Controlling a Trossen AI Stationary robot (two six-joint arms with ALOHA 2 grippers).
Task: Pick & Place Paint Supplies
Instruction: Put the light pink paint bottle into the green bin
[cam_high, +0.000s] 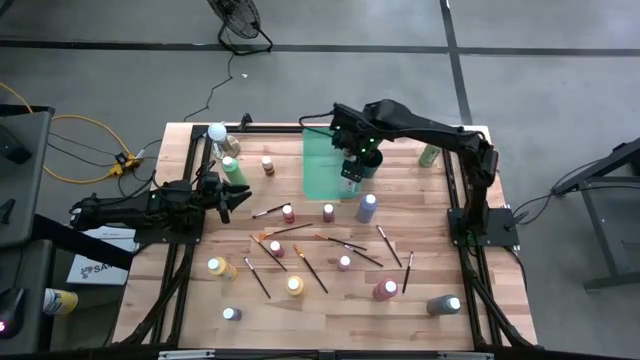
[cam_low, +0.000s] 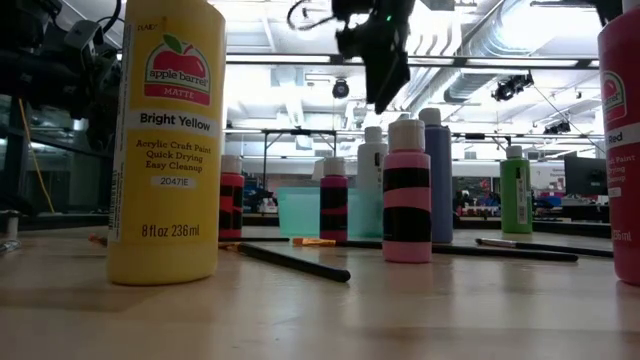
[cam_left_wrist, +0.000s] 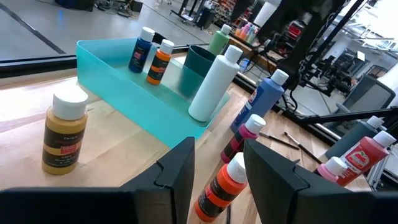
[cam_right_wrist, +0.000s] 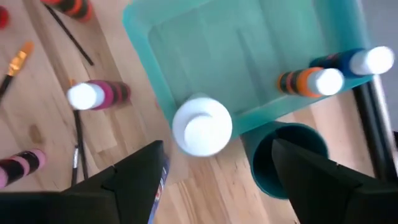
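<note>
Yellow bottle (cam_low: 165, 150) fills left of low view, cap cut by top edge; red bottle (cam_low: 622, 140) cut by right edge, label half lost
Right gripper (cam_low: 378, 70) in low view blurred, dark against ceiling lights, fingers unreadable
White bottle (cam_high: 350, 172) in high view mostly hidden under right arm; tray (cam_high: 322, 165) partly covered too
Right wrist view blurred: white cap (cam_right_wrist: 202, 126) smeared, body unseen; brush (cam_right_wrist: 17, 62) cut at left edge
Brush tips in high view too small to tell

A wooden table (cam_high: 330, 300) carries scattered paint bottles (cam_high: 295, 286) and paintbrushes (cam_high: 310, 268) across the frame's center and bottom, with a teal tray (cam_high: 320, 165) at upper center.
</note>
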